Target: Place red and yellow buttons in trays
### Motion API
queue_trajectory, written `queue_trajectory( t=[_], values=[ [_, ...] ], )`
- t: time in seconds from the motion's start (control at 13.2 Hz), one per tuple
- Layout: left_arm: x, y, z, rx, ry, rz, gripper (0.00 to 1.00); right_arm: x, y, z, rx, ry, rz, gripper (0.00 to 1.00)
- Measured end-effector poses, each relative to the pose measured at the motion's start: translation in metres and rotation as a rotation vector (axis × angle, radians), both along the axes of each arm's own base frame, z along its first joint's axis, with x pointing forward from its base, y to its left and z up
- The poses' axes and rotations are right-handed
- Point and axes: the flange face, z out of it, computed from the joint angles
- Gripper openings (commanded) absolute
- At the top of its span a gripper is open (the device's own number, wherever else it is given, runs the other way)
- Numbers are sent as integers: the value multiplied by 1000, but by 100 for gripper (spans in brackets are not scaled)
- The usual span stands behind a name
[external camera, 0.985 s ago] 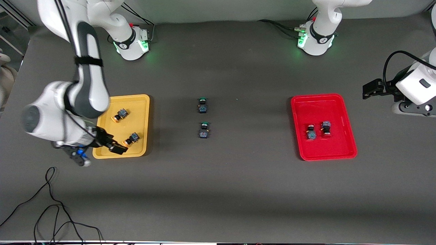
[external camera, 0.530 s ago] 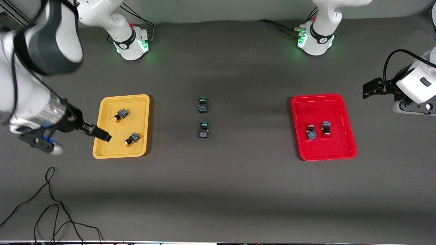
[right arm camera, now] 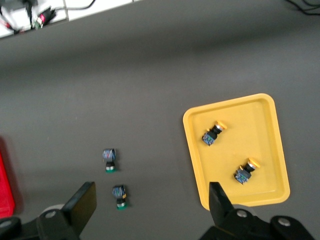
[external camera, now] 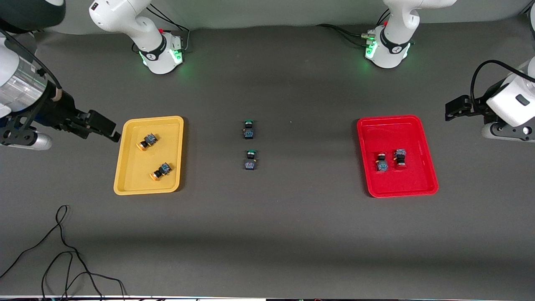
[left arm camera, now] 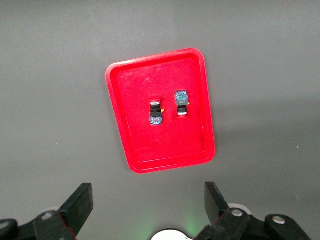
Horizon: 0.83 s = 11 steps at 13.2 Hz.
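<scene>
- I take the two green-capped buttons (external camera: pixel 249 144) in the middle of the table (external camera: pixel 292 234) as my marker. They sit bare on the table, one a bit nearer the front camera than the other.
- The yellow tray (external camera: pixel 147 190) lies well away from the green pair, toward the right arm's end of the table.
- Two yellow-capped buttons are in the yellow tray. One (external camera: pixel 146 141) lies close to the tray's upper end, and the other (external camera: pixel 161 171) lies nearer the front camera. They are apart from each other.
- The red tray (external camera: pixel 393 123) lies well away from the green pair too, toward the left arm's end of the table.
- Two red-capped buttons are in the red tray, just beside each other: this one (external camera: pixel 381 162) and this one (external camera: pixel 400 158).
- The right gripper (external camera: pixel 106 128) is up in the air over the bare table, just beside the yellow tray's edge. Its fingers are spread wide and hold nothing.
- The left gripper (left arm camera: pixel 147 207) is up over the table out past the red tray, away from the green pair. Its fingers are spread wide too, and it has nothing in it. This arm looks like it is waiting.
- I think the job is done. All four red and yellow buttons are in trays of their own color.
- No red or yellow button is left on the table. The green ones are not part of the job, so they can stay there.
</scene>
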Motion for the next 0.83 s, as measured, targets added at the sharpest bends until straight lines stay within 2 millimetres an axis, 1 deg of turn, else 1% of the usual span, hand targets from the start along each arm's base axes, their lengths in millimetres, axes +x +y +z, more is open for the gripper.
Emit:
queue_trajectory(
  t=[0.23,0.3,0.61,0.68,0.83],
  values=[
    [-1,0,3,-1,-6,-1,100,-3,8,4,-57,-7,50,100],
    [-2,0,4,-1,-7,-1,99,-4,4,7,-56,-7,50,100],
    [-3,-2,6,-1,-11,-2,100,-16,-36,22,-37,24,22,100],
    [-3,-2,6,-1,-11,-2,100,-19,-41,26,-39,27,20,100],
    [-3,-3,6,-1,-11,-2,100,-24,-43,30,-51,29,23,100]
  ],
)
